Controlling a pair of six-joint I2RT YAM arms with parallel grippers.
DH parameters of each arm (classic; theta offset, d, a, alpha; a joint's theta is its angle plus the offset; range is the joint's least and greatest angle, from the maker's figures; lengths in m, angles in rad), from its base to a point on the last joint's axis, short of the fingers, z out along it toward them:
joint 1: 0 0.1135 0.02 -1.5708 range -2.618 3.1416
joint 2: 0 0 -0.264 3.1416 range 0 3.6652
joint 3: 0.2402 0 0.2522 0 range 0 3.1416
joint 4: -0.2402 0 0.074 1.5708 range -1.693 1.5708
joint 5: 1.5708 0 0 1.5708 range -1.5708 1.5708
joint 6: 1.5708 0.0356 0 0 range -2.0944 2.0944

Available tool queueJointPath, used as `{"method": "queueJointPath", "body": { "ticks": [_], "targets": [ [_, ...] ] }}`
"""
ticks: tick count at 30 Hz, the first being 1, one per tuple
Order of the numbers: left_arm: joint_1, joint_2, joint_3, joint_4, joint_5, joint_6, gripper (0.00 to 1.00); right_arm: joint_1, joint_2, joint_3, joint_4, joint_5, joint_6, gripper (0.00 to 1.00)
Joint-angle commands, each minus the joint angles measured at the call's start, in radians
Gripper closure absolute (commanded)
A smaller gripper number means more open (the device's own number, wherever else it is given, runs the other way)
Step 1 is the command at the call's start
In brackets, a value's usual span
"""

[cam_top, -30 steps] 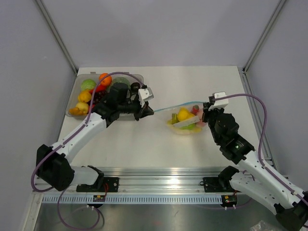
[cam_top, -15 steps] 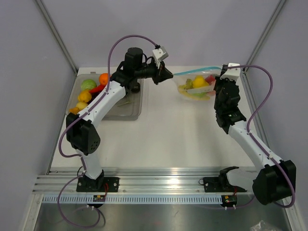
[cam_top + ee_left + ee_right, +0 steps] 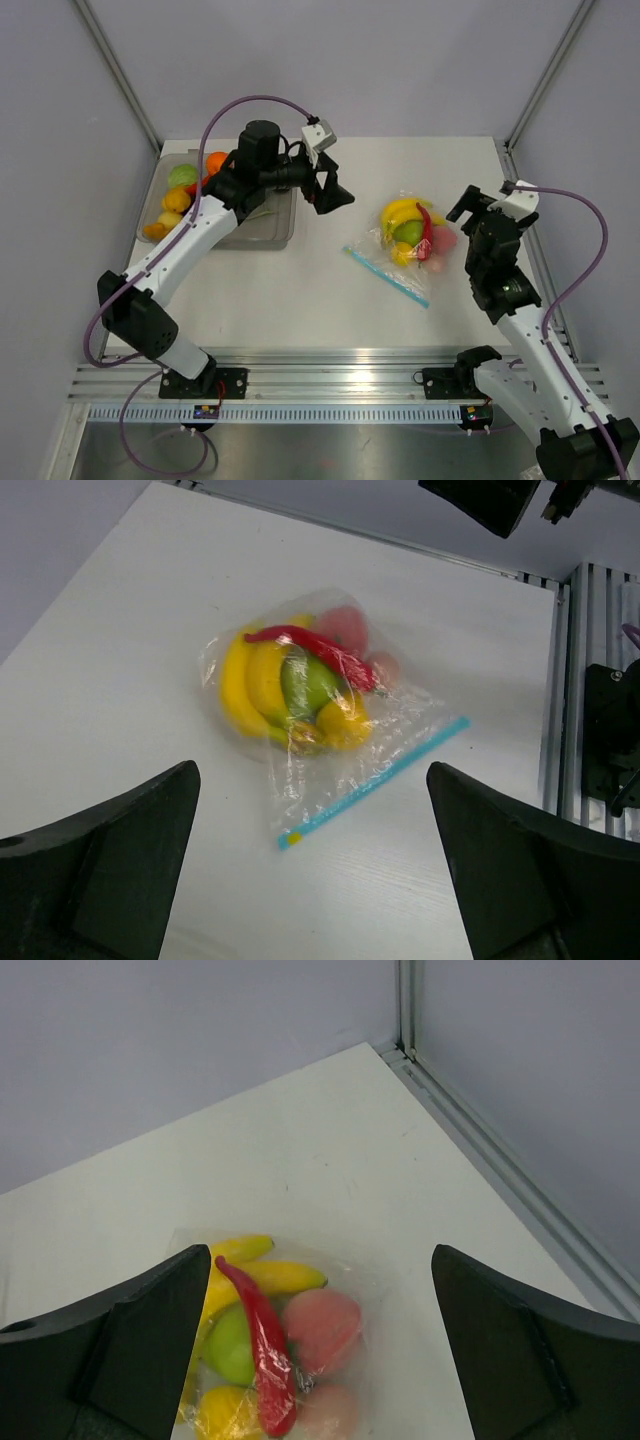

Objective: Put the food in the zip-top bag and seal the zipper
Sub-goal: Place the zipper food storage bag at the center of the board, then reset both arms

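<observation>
bag (image 3: 402, 248) went from held aloft between both arms to lying on table (image 3: 300, 295) | left gripper (image 3: 333, 192), right gripper (image 3: 473, 206): jaws wide apart, empty | food (image 3: 298, 685) inside bag | zipper (image 3: 375, 782) straight, seal judged done

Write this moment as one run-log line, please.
zip-top bag: lying on table, free | food: inside bag | zipper: looks closed | left tool: open, empty | right tool: open, empty
</observation>
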Motion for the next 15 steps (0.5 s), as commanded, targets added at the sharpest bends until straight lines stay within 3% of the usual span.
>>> {"method": "queueJointPath", "body": {
  "ticks": [1, 4, 9, 15],
  "targets": [
    [0.003, -0.136, -0.024, 0.036, -0.143, -0.093, 0.01, -0.004, -0.038, 0.11, -0.322, 0.052, 0.166, 0.0],
    [0.003, -0.198, -0.081, 0.019, -0.322, -0.212, 0.01, -0.004, 0.0, 0.218, -0.538, 0.04, 0.244, 0.0],
    [0.003, -0.333, -0.272, -0.005, -0.482, -0.345, 0.01, -0.004, 0.13, 0.383, -0.897, 0.078, 0.443, 0.01],
    [0.003, -0.56, -0.501, -0.045, -0.648, -0.422, 0.01, -0.004, 0.224, 0.411, -1.067, 0.118, 0.543, 0.01]
  ]
}}
